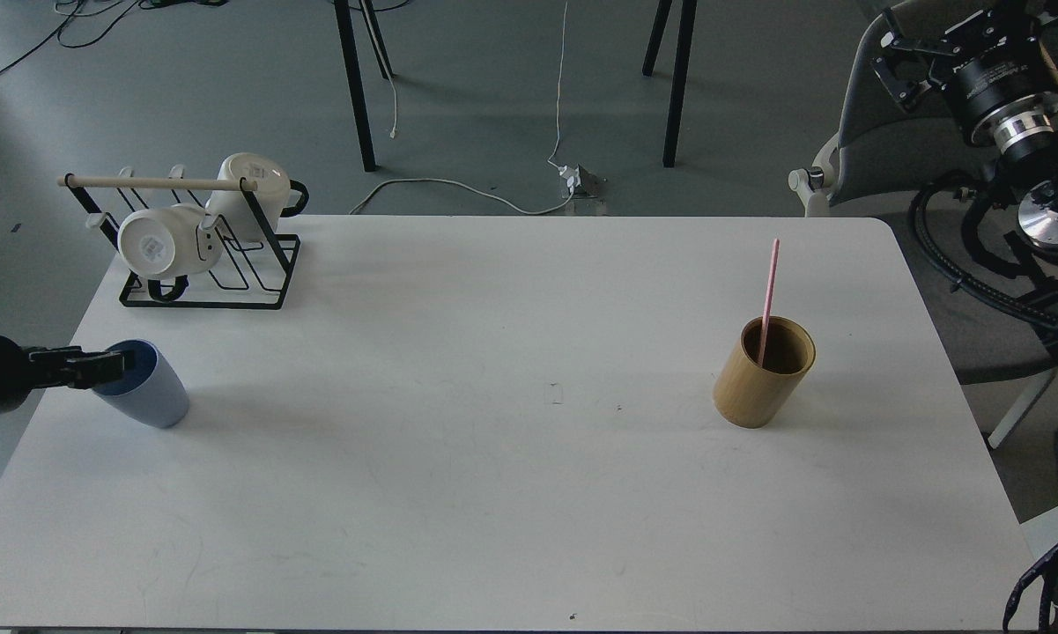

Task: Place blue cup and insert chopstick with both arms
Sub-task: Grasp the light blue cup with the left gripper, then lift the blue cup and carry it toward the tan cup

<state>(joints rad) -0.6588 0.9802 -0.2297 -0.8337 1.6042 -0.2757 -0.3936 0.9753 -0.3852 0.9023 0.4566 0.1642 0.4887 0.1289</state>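
While the left arm reached in from the left edge of the head view, its left gripper sat at the rim of the blue cup, the dark fingers pointing right and lying over the cup's near lip. Whether those fingers pinched the rim or only lay against it could not be told, since they showed as one dark shape. The cup stood on the white table near its left edge, leaning slightly, its darker inside partly covered by the fingers.

Behind the cup, toward the table's back left corner, stood a black wire rack topped by a pale wooden rod, with two white mugs hung on it, bases toward the camera.

Well apart from all this, on the right half of the table, a tan bamboo cylinder stood upright. The chopstick, thin and pink, rested inside it, lower end hidden in the cylinder and upper end leaning against the back rim and rising above it.

At the lower right corner a thin black forked cable hung off the table's edge. Black machinery and cables filled the upper right, off the table, beside a grey chair
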